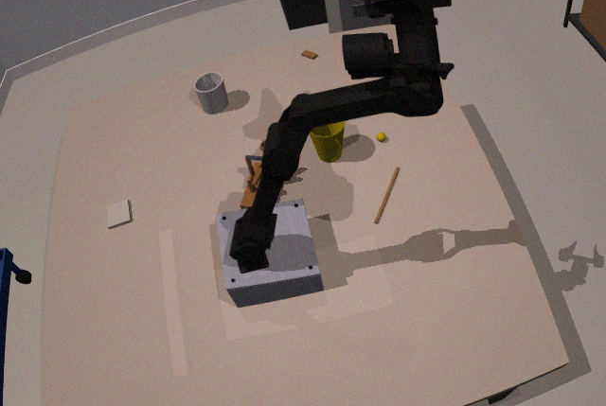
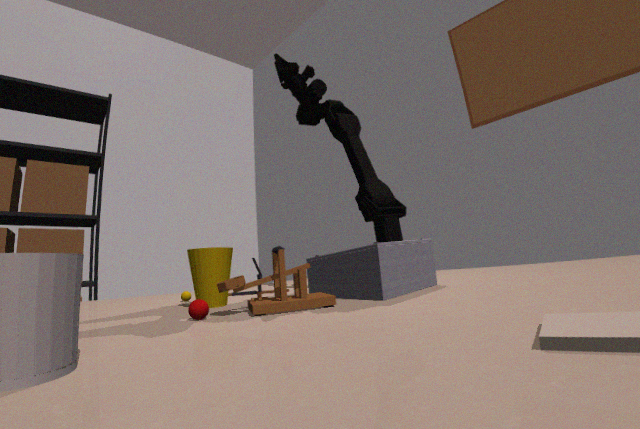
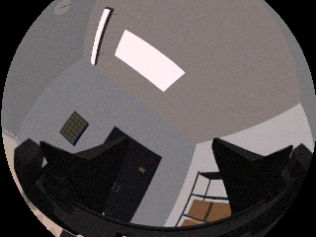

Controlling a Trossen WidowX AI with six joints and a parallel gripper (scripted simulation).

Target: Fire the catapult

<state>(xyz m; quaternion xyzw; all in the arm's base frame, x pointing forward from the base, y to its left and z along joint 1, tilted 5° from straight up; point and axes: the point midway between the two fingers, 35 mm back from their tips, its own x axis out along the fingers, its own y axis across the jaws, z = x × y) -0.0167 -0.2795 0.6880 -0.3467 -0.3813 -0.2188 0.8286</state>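
The catapult (image 1: 247, 197) (image 2: 293, 304) is wooden and stands near the grey base box, partly hidden by the arm in the top view. In the exterior view its throwing arm slopes down to a cup (image 2: 231, 284); the cup's inside is hidden. A red ball (image 2: 198, 309) lies on the table just beyond the cup end. A yellow ball (image 1: 381, 136) (image 2: 186, 296) lies beyond the yellow bucket. The white mug (image 1: 212, 95) (image 2: 38, 310), greyish in this light, stands upright. My gripper (image 3: 171, 142) is open and empty, high above the table and far from these things.
The yellow bucket (image 1: 328, 145) (image 2: 210, 275) stands upright near the catapult. A wooden stick (image 1: 386, 195), a small wooden block (image 1: 309, 54) and a pale flat tile (image 1: 118, 213) (image 2: 589, 326) lie on the table. The arm stands on the grey base box (image 1: 299, 225) (image 2: 343, 277).
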